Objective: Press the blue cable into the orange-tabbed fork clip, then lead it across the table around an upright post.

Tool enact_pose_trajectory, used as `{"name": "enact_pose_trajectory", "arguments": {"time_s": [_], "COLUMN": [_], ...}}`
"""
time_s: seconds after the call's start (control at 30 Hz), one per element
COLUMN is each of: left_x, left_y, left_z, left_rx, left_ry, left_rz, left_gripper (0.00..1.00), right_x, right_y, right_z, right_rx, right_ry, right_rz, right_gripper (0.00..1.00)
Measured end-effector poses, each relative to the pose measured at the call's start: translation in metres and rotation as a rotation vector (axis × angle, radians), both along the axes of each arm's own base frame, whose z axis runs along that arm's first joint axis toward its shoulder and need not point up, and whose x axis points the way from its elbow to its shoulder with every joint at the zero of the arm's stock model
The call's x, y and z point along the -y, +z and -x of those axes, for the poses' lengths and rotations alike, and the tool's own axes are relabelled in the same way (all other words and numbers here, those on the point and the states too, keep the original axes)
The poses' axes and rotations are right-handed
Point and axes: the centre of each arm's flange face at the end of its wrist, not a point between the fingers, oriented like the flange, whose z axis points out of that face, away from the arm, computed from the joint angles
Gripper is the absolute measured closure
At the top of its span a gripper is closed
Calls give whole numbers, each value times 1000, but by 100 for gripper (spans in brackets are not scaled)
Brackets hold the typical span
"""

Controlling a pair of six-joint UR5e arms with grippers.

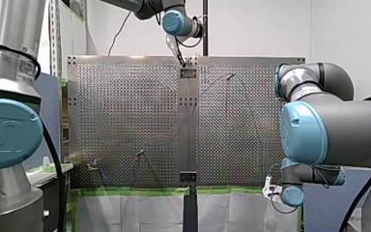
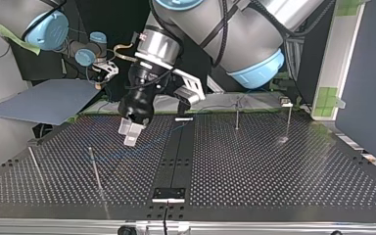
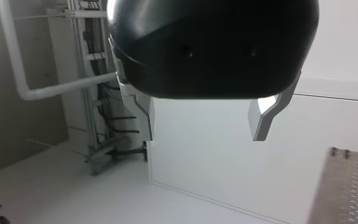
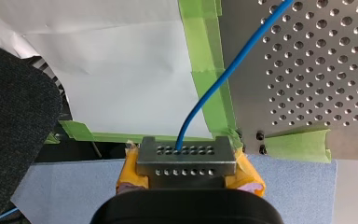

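My right tool (image 4: 184,154), yellow pads clenched on the metal block that the thin blue cable (image 4: 223,77) runs into, hangs off the perforated metal desk (image 4: 317,70) at front view's 5 o'clock. My left tool (image 3: 204,133): released, empty. Keep grip firm, slack low, approach the fork clip squarely.

My left arm stretches far forward, its gripper (image 2: 131,132) aimed downward, metal fingers (image 3: 265,116) spread wide with nothing between them; my right gripper (image 4: 186,151) (yellow pads showing) sits low, clamped on the metal block that the blue cable (image 4: 228,74) runs into.
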Motion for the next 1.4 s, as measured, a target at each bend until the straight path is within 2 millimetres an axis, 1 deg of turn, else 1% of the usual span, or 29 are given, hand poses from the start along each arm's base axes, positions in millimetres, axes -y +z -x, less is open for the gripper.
{"name": "enact_pose_trajectory", "arguments": {"time_s": [0.1,0.2,0.3,0.57,0.9,1.17,1.4], "left_x": [7,10,10,7,0,-7,-19], "left_y": [-27,-48,-62,-89,-128,-153,-186], "left_z": [-6,-9,-10,-8,-4,1,11], "left_rx": [-20,-33,-40,-48,-54,-71,-113], "left_ry": [-1,-1,3,16,18,21,46], "left_rz": [-16,-22,-18,-6,7,42,5], "left_gripper": [0,0,0,0,0,0,0], "right_x": [0,0,0,0,-1,-1,-1], "right_y": [0,0,0,0,0,-1,-1], "right_z": [0,0,0,-1,-2,-2,-2], "right_rx": [0,0,-1,-1,-3,-4,-4], "right_ry": [0,0,1,3,4,5,5], "right_rz": [0,0,1,1,0,1,0], "right_gripper": [100,100,100,100,100,100,100]}}
